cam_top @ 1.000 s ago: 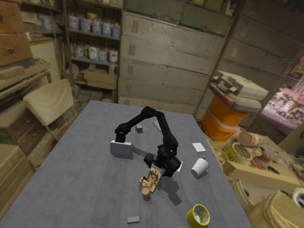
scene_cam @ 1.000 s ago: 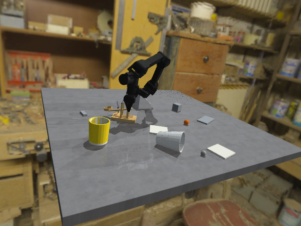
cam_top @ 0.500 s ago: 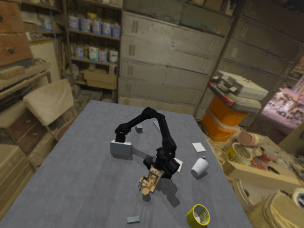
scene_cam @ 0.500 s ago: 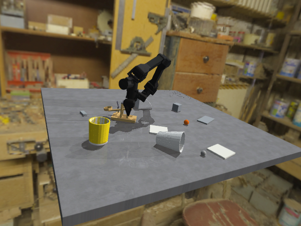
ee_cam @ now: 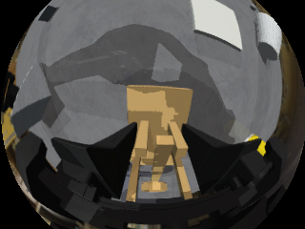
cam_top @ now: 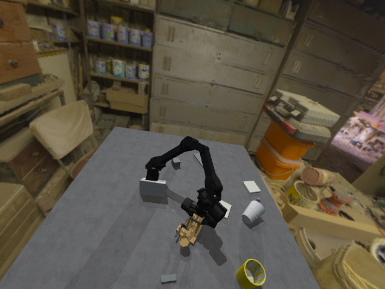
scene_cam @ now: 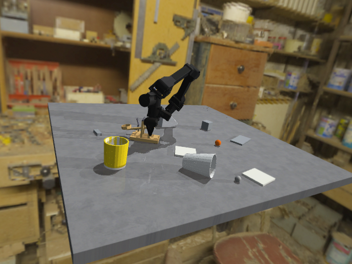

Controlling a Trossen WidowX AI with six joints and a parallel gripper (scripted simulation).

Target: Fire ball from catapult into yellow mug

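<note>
Wooden catapult sits between the black claw's parted fingers; whether they grip it, I cannot tell.

I count two balls on my table, an orange one right of centre in the exterior view and a grey one lower right. I make it two white tiles, one at lower right there, the other nearer the middle, plus one grey tile. I see two blocks: a cube and a bar. I have one yellow mug, one white cup and one catapult.
</note>
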